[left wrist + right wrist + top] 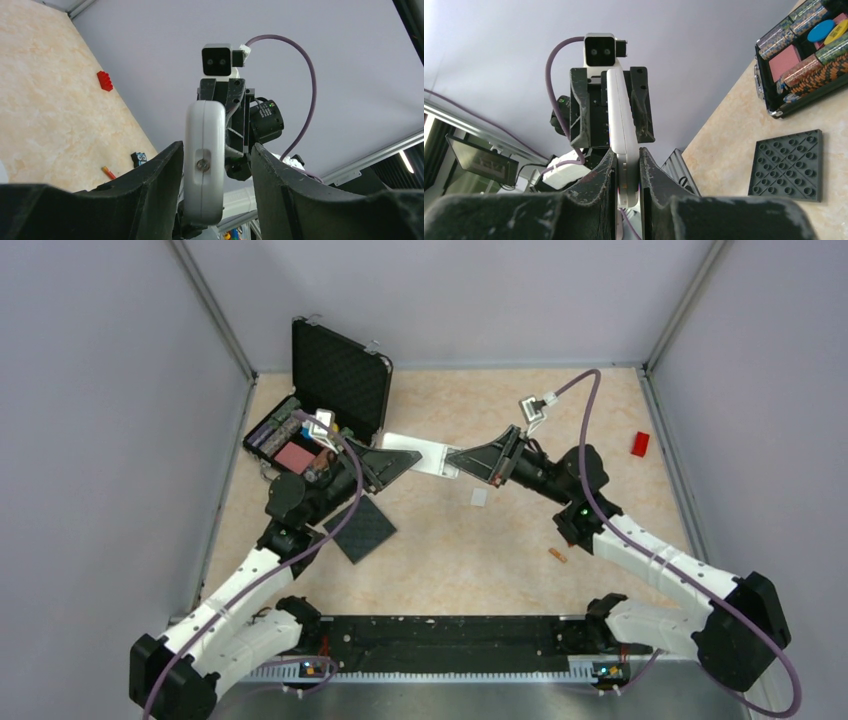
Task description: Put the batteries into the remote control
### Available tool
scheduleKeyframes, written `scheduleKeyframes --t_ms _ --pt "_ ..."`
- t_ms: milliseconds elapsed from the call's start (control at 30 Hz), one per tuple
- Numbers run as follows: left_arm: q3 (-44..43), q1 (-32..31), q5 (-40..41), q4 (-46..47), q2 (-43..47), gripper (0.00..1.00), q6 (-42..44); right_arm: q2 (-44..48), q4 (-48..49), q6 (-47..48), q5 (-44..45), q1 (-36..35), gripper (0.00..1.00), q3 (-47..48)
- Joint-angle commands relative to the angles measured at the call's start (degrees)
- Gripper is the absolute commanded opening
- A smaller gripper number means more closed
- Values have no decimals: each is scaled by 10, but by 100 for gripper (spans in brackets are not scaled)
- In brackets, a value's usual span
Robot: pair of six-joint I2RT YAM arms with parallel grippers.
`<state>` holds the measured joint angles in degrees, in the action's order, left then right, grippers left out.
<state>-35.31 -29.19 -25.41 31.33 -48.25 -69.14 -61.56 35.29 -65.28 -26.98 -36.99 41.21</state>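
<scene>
- The remote control [425,453] showed plain white-grey faces and, at the end by the right gripper, its open battery compartment; the left wrist view gave its rounded end [205,150], with a small round metal fitting set in a recess.
- Print on the poker chips in the open black case [330,400] was too small to read.
- The remote hung above the middle of the table [480,550], bridged between the two arms and touching no surface.
- The right gripper [627,152] was clamped on the remote [621,115], both fingers pressed flat against its thin sides with no gap showing.
- The left gripper [216,147] was loosened around the remote's other end: one finger [150,200] lay just beside or against it, I could not tell which, while the other finger [290,200] stood clearly apart from it.
- In the top view the left gripper [408,458] and right gripper [455,460] pointed at each other along the remote.
- One orange battery [557,555] lay on the table near the right arm, well apart from the remote; the left wrist view also caught it [108,172].
- A small white square piece [479,497] lay on the table below the remote.
- A red block [640,444] sat near the right wall, and a black studded pad [360,528] lay beside the left arm.
</scene>
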Motion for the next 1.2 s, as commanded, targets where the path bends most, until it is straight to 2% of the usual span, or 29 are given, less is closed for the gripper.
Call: scheduleKeyframes --t_ms 0,167,433,500,567,633,667,700,800,867,1000,1067,1167 --pt "-13 -20 53 70 -15 57 2 -13 50 -8 5 -17 0 9" --pt "-19 -23 54 51 -21 56 23 -14 38 -6 1 -16 0 6" --pt "-17 -23 60 10 -3 45 44 -23 -21 12 -28 -17 0 29" --pt "-21 -23 48 9 -10 38 44 -31 -29 14 -39 -17 0 32" --pt "-27 -23 34 8 -20 23 45 -37 -43 15 -43 -16 3 36" --pt "-30 -23 27 -1 -26 5 54 -38 -70 23 -42 -15 10 46" --pt "-32 -22 27 -11 -28 0 61 -38 -88 31 -38 -14 15 52" --pt "-33 -22 27 -21 -28 0 69 -36 -108 39 -35 -12 21 60" --pt "-42 -21 51 -78 -20 0 109 -24 -194 60 -15 2 47 80" --pt "-54 -19 78 -140 -13 0 150 -7 -258 66 3 29 55 84" --pt "-71 -13 133 -239 -6 0 213 33 -458 100 47 107 56 73" --pt "-72 -11 146 -269 -5 0 229 39 -595 148 119 128 55 72" --pt "-69 -8 140 -275 -3 0 246 19 -717 209 238 131 51 67"
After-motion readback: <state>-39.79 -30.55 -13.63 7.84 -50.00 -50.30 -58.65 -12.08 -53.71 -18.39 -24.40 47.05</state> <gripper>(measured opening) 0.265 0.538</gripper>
